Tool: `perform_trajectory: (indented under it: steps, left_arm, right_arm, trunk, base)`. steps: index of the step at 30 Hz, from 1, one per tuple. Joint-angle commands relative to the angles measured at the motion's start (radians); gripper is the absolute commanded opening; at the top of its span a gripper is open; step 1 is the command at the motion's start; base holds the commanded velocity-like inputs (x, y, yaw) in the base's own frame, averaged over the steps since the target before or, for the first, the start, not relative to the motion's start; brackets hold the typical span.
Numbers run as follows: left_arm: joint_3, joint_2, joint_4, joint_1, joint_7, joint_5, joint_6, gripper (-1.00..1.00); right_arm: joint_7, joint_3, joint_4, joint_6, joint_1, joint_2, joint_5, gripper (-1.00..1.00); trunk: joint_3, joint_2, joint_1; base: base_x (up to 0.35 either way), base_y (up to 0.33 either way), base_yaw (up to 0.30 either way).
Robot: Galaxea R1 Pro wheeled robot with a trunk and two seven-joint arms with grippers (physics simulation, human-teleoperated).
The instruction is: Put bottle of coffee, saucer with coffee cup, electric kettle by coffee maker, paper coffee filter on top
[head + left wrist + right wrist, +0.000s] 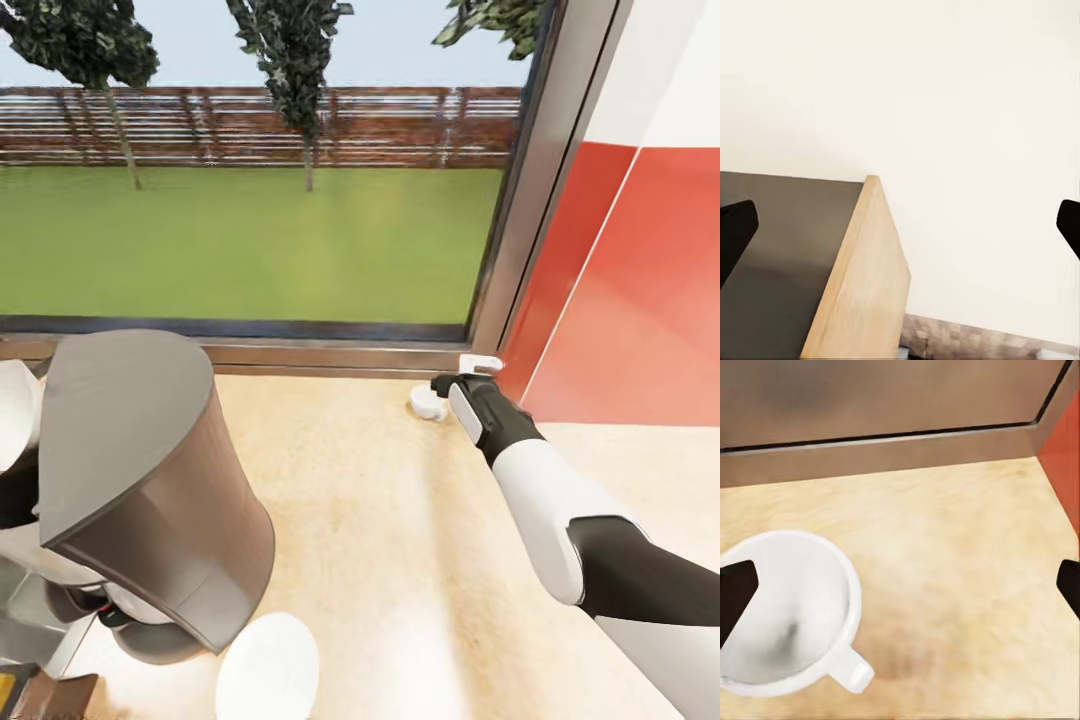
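R arm reached fwd across the table point(400, 560) to the far corner by the window frame, right gripper point(900, 585) spread wide, hovering over the coffee cup point(787, 611), which sat upright on the table. Left gripper point(900, 225) also spread, holding nothing, facing a wooden panel point(859, 285). Coffee maker point(150, 480) stood near-left on the table w/ saucer point(268, 668) just beside it.

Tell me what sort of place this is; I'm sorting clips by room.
Probably a kitchen: a light wooden countertop under a large window onto a lawn, with a white coffee cup and a grey coffee maker standing on it.
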Motion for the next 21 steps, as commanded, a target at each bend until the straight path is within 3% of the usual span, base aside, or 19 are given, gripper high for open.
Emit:
perform_trajectory:
  steps: [1,15,21]
  left_arm:
    - [-0.004,0.0,0.002,-0.001,0.004,-0.003,-0.004,1.0]
    - [-0.004,0.0,0.002,-0.001,0.003,-0.003,-0.004,1.0]
    - [-0.004,0.0,0.002,-0.001,0.003,-0.003,-0.004,1.0]
  right_arm:
    - [-0.007,0.002,0.0,0.003,-0.001,0.0,-0.011,1.0]
    - [-0.007,0.0,0.005,0.003,0.0,-0.004,-0.009,1.0]
    - [-0.008,0.0,0.006,0.003,0.0,-0.013,-0.008,1.0]
  trunk:
    - [-0.003,-0.002,0.001]
    - [-0.022,-0.002,0.001]
    - [-0.024,-0.002,0.001]
  base:
    - [0.0,0.0,0.154]
    - [0.0,0.0,0.151]
    - [0.0,0.0,0.037]
